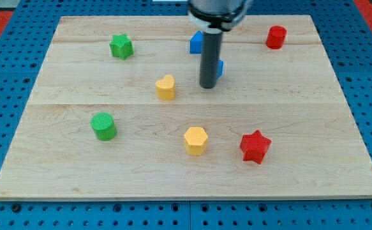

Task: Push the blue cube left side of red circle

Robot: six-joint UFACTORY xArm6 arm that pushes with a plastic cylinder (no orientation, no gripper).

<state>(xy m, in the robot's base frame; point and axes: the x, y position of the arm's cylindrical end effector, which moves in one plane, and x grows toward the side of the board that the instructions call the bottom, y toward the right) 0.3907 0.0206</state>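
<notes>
My tip (208, 85) stands on the board a little above its middle. A blue block (220, 68) shows only as a sliver at the rod's right side, touching or nearly touching it; its shape is hidden. Another blue block (196, 42) sits just above, partly behind the rod. The red circle (275, 37), a short cylinder, stands at the view's top right, well to the right of my tip and both blue blocks.
A green star (121, 46) is at the top left. A yellow heart (165, 87) lies just left of my tip. A green cylinder (103, 126), a yellow hexagon (196, 140) and a red star (255, 146) sit in the lower half.
</notes>
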